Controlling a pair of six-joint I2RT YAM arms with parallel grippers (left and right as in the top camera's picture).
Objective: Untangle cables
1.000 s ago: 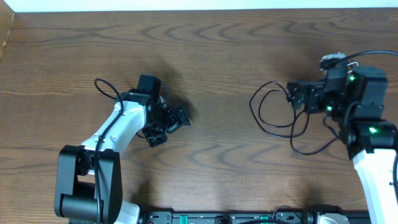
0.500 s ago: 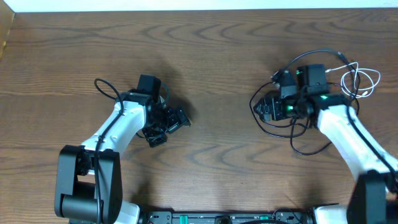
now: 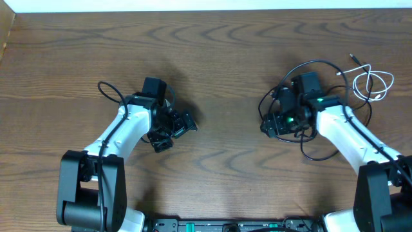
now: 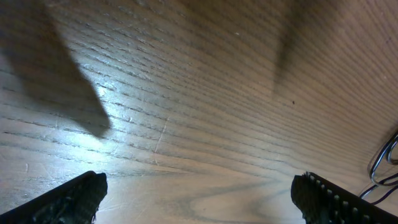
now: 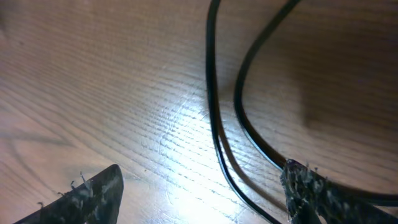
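Two thin black cables [image 3: 317, 62] lie in overlapping loops at the right of the table. A thin white cable [image 3: 372, 82] lies looped apart from them at the far right. My right gripper [image 3: 269, 124] is open and low over the left edge of the black loops. In the right wrist view two black strands [image 5: 211, 99] run between its open fingers [image 5: 202, 193], close to the right finger. My left gripper [image 3: 175, 134] is open and empty over bare wood at centre-left, with its fingers wide apart [image 4: 199, 199].
A black wire loop [image 3: 106, 90] sticks out by the left arm. A bit of dark cable [image 4: 384, 163] shows at the right edge of the left wrist view. The brown wooden table's far edge [image 3: 206, 9] runs along the top.
My right arm has swung left and down over the black loops, uncovering the white cable at the far right. The black loops have not moved. The left arm has not moved.
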